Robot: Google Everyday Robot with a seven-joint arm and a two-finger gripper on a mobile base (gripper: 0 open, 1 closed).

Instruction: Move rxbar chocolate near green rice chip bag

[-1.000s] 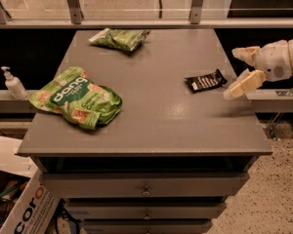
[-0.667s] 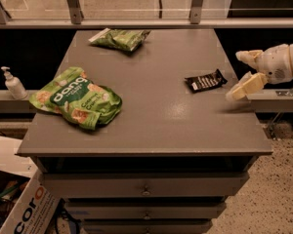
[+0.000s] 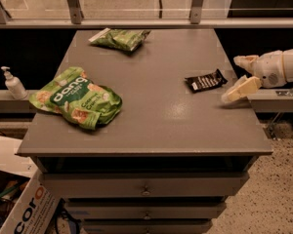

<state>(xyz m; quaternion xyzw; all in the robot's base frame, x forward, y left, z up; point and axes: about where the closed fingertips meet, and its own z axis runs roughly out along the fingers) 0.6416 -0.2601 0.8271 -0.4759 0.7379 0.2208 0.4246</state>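
Note:
The rxbar chocolate [image 3: 205, 80] is a small flat black wrapper lying on the right side of the grey table [image 3: 151, 126]. The green rice chip bag [image 3: 76, 98], bright green with white "dang" lettering, lies on the left side. My gripper [image 3: 237, 76] reaches in from the right edge, just right of the bar and not touching it. Its two pale fingers [image 3: 240, 88] are spread apart and hold nothing.
A smaller darker green bag [image 3: 119, 37] lies at the table's far edge. A white pump bottle [image 3: 12, 83] stands on a ledge to the left. A cardboard box [image 3: 19, 204] sits on the floor at lower left. Drawers [image 3: 145, 189] sit under the tabletop.
My gripper has shifted slightly lower beside the bar, still open. The bar and both bags have not moved.

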